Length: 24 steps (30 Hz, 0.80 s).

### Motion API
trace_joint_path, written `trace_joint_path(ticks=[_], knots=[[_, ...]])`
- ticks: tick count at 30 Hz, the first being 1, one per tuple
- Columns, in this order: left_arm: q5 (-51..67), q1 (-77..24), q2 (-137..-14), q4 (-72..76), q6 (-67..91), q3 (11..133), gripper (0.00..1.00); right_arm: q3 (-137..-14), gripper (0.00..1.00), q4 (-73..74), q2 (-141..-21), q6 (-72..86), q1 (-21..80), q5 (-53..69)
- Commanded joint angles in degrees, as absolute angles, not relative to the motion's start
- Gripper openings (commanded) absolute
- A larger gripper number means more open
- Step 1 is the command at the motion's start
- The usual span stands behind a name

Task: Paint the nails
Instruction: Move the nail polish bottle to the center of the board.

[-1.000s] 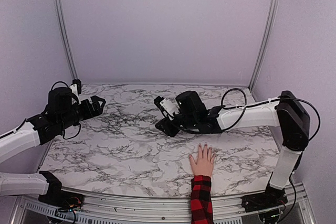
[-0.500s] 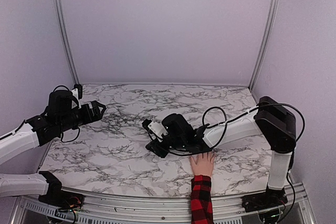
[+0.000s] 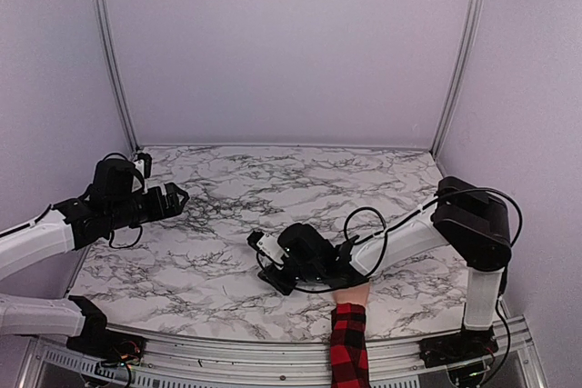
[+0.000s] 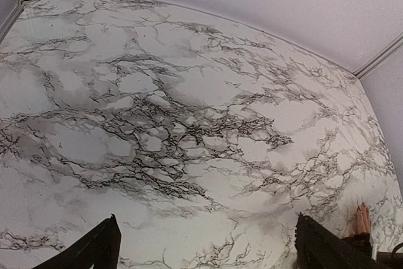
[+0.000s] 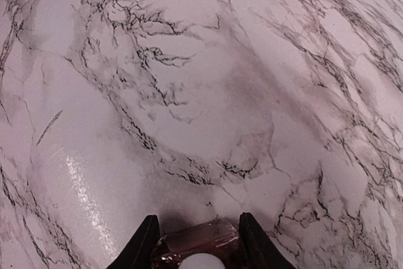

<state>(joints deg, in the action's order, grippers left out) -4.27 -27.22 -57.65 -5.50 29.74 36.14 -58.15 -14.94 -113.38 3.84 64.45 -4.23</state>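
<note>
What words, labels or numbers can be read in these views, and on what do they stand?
None. No writing shows on the marble table, the back wall, the plaid sleeve or the small translucent item held in the right gripper.

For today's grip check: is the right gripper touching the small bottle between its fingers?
Touching. Right wrist view: both fingers of the right gripper sit flush against the small bottle, no gap.

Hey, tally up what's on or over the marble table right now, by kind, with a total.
Grippers: 2 (left gripper, right gripper)
Human hand: 1
Small bottle: 1, held in the right gripper
Total: 4
</note>
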Motion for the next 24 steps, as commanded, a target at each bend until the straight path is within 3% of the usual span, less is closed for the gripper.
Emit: trace_joint_path(ticks=[1, 5, 13, 24], knots=[[-3.46, -27.74, -58.99, -6.45, 28.07, 35.94, 0.99, -57.57, 0.37, -17.83, -113.35, 3.57, 64.58, -5.13], [-2.67, -28.91, -60.03, -6.5, 27.4, 36.69, 0.99, -57.59, 0.42, -17.68, -113.5, 3.42, 64.57, -5.06], [-3.86, -32.99, -61.58, -6.86, 25.58, 39.32, 0.99, -57.82, 0.75, -17.25, -109.92, 3.86, 64.59, -4.03], [-13.35, -44.82, -68.66, -12.42, 17.1, 48.42, 0.99, -52.83, 0.9, -19.12, -95.72, 1.39, 64.53, -3.12]])
